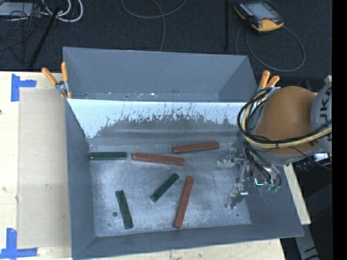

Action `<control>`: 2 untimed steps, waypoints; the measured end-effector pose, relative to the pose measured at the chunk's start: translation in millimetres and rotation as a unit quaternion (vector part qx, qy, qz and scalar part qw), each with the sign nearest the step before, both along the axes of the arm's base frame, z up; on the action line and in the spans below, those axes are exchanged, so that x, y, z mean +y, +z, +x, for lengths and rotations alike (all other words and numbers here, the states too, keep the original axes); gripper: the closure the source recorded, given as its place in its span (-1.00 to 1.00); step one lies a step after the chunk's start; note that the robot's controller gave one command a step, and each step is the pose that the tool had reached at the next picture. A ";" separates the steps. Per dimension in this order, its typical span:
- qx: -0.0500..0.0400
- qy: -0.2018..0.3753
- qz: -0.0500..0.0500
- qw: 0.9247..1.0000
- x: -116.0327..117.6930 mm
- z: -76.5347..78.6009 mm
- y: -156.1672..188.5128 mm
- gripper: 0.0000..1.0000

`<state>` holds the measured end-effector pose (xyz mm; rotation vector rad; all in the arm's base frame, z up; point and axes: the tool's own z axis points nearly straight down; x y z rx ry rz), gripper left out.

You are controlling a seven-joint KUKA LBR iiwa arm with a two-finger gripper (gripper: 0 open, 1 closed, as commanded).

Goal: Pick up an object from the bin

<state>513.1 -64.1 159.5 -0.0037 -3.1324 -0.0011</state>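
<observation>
A: Jaw state?

B: Cannot tell. The gripper (237,191) reads as a cluster of bright metal parts seen from above, and the gap is not legible. It hangs below the orange cover (284,118), with looped cables (250,118) round the wrist.

A: What is under it?

B: Bare speckled floor at the right end of the bin (162,69), close to the right wall.

A: Nearest item?

B: The front red-brown bar (183,202), a long flat stick lying on the floor to the gripper's left, running front to back with a slight tilt. Near, not touching.

A: Next?

B: The back red-brown bar (196,147), lying crosswise by the foot of the back wall, up-left of the gripper. Just left of it lies the middle red-brown bar (158,158), also crosswise; the ends look close, contact unclear.

A: Green ones?

B: Three, dark green, all further left. The centre green bar (164,187) lies diagonal beside the front red-brown bar, apart from it. The front-left green bar (124,209) lies nearly front to back. The back-left green bar (108,156) lies crosswise, just left of the middle red-brown bar.
</observation>
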 end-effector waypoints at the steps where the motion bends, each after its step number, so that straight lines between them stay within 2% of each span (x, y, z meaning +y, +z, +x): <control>1: -0.004 0.001 0.000 1.000 0.3 1.9 4.2 -1.00; 2: -0.008 0.115 -0.001 0.993 33.7 1.7 -39.9 -1.00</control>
